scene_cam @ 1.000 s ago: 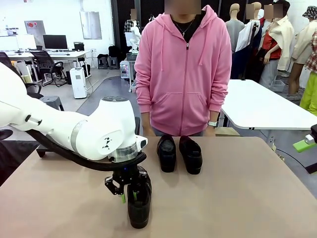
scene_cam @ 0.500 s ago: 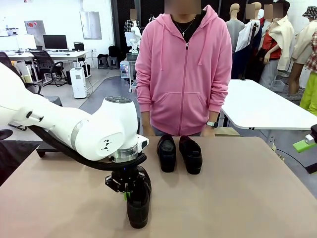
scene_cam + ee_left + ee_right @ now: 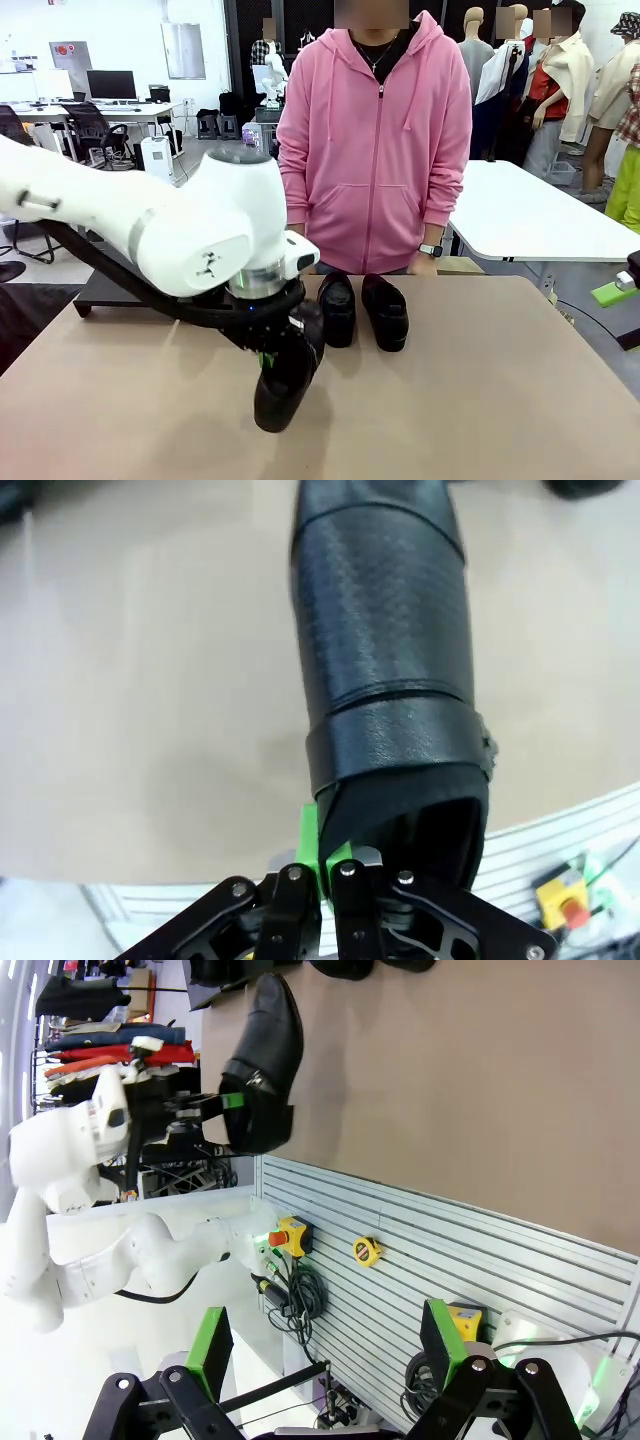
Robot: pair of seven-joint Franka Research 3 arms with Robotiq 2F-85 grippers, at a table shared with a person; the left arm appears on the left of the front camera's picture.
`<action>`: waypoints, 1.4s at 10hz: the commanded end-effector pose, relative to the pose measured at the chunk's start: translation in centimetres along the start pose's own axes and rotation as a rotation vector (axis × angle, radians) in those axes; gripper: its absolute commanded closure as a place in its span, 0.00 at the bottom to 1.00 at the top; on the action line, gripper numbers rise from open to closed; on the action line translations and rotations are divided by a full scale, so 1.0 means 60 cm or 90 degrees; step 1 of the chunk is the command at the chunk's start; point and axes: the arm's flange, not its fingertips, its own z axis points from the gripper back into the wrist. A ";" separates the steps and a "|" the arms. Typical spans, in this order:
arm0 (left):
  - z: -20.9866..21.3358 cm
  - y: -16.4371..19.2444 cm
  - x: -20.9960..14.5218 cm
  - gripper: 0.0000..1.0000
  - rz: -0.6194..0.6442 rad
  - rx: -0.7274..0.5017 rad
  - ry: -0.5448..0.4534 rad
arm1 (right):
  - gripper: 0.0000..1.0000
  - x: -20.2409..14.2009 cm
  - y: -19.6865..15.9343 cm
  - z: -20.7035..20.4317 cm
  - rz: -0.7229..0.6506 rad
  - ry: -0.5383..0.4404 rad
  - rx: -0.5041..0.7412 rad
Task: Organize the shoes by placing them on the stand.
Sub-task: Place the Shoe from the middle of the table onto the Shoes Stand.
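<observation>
Left wrist view: the left gripper [image 3: 325,865] is pinched on the heel rim of a shoe [image 3: 385,680], whose toe runs toward 12 o'clock from the fingers. A second ago it sat flat on the table [image 3: 500,400]; now it hangs tilted, heel low, at 6 o'clock under the wrist of the arm reaching in from 9 o'clock. The right gripper [image 3: 325,1350] stands spread wide.

- Left arm [image 3: 150,240] reaches in from the left, wrist canted.
- Left tool [image 3: 268,358] pinched tight on a shoe [image 3: 283,392].
- Right tool [image 3: 325,1338]: jaws spread wide.
</observation>
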 end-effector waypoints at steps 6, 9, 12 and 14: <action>0.131 0.146 0.030 1.00 0.155 -0.039 -0.339 | 0.00 0.000 0.006 0.002 -0.005 -0.003 0.013; 0.173 0.148 0.031 1.00 0.102 -0.010 -0.298 | 0.00 0.000 0.006 0.002 -0.005 -0.003 0.013; 0.173 0.148 0.031 1.00 0.102 -0.010 -0.298 | 0.00 0.000 0.006 0.002 -0.005 -0.003 0.013; 0.148 0.164 0.085 1.00 0.107 -0.023 -0.277 | 0.00 0.000 0.006 0.002 -0.005 -0.003 0.013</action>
